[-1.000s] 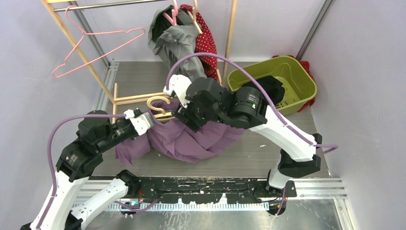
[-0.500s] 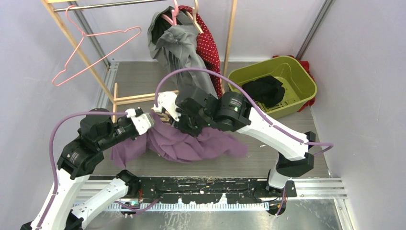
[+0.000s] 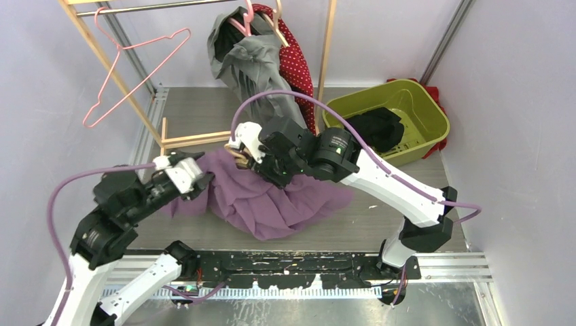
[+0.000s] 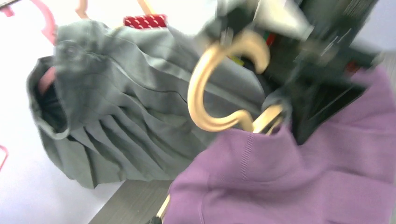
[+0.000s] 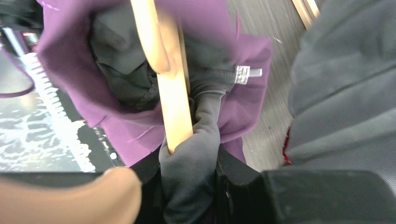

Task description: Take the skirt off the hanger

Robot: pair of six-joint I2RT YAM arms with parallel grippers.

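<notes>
**Jaws pinching cloth and wood together**

Right jaws are closed narrow on a bunch of the skirt's (image 5: 65,60) grey lining, and the end of the wooden hanger (image 5: 173,107) is buried in that same bunch. If I pull from this grip, I judge that cloth and hanger travel as one and nothing separates. Left jaws sit against the purple cloth at the skirt's left edge. Whether they grip it I cannot tell, and a loose hold there would let the whole garment swing through the air after the hanger. The skirt hangs in the air between my two arms, its opening round the hanger bar. Farther off, a grey garment (image 3: 248,64) hangs from the rack (image 3: 331,47), close behind the hook; lifting that way could snag it.
</notes>
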